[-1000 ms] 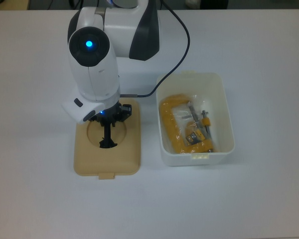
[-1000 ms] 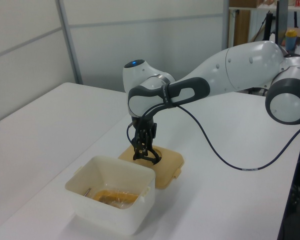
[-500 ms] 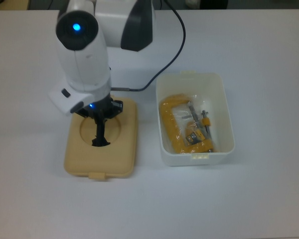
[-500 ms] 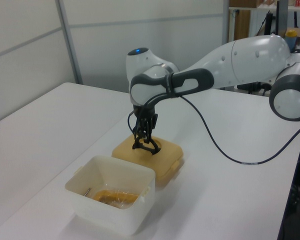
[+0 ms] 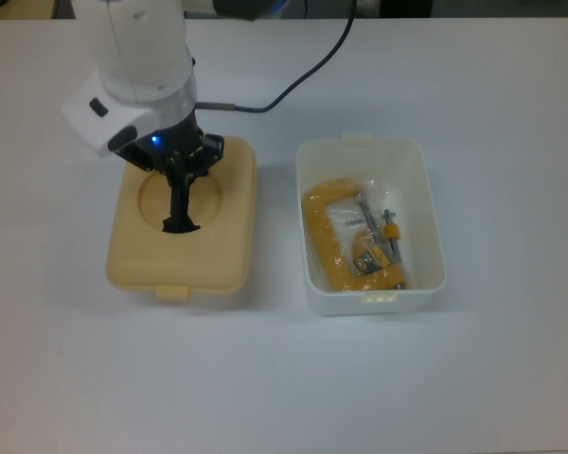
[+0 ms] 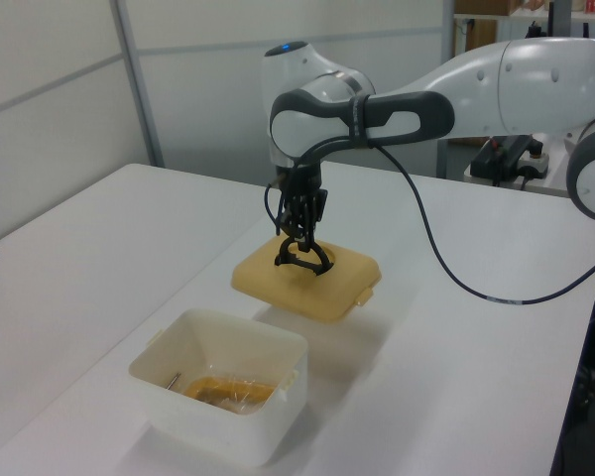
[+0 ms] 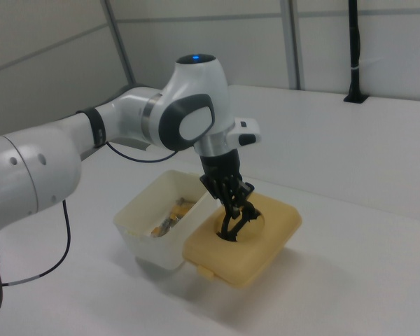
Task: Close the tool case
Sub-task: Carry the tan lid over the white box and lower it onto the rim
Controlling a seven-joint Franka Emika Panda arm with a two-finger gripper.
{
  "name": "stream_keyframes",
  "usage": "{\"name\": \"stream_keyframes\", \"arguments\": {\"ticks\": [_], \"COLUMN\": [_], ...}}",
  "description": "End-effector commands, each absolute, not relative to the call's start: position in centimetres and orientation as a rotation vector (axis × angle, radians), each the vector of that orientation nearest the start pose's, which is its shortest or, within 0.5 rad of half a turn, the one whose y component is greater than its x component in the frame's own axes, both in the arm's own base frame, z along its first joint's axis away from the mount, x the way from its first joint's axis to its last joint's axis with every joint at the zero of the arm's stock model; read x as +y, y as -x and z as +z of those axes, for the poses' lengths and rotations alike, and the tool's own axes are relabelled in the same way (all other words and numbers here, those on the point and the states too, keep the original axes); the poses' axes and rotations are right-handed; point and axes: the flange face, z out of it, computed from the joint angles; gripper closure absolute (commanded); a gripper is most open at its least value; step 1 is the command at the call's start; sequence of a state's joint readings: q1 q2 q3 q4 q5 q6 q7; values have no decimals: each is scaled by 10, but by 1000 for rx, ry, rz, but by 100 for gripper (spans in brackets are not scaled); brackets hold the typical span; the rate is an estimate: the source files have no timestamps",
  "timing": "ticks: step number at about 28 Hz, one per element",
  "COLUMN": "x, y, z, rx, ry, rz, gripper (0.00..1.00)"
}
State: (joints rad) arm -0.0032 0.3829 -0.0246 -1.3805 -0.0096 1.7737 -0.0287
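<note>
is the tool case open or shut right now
Open. The white tub has no cover, so the yellow clamp inside shows. The tan lid hangs lifted off the table beside it, held at its black handle by the gripper.

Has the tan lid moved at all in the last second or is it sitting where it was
Yes. In the left view the lid, held by the gripper, has risen off the table and away from the white tub, which stays put.

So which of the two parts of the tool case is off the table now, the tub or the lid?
The tan lid. The fingers grip its black handle, and its shadow on the table shows it is lifted. The white tub rests on the table, open.
</note>
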Motion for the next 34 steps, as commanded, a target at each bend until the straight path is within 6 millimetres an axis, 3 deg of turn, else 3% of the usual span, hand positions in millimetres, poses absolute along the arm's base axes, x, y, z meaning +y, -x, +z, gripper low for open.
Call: {"name": "stream_keyframes", "arguments": {"ticks": [1, 7, 13, 14, 23, 34], "x": [-9, -3, 29, 43, 101, 148], "y": [-664, -661, -657, -655, -650, -644], "z": [528, 541, 551, 553, 555, 549], "rx": [-2, 48, 21, 9, -50, -117], "ry": [3160, 3151, 3147, 3146, 3150, 3151], "rz": [3, 0, -25, -27, -43, -43], "gripper": [100, 100, 100, 100, 100, 100]}}
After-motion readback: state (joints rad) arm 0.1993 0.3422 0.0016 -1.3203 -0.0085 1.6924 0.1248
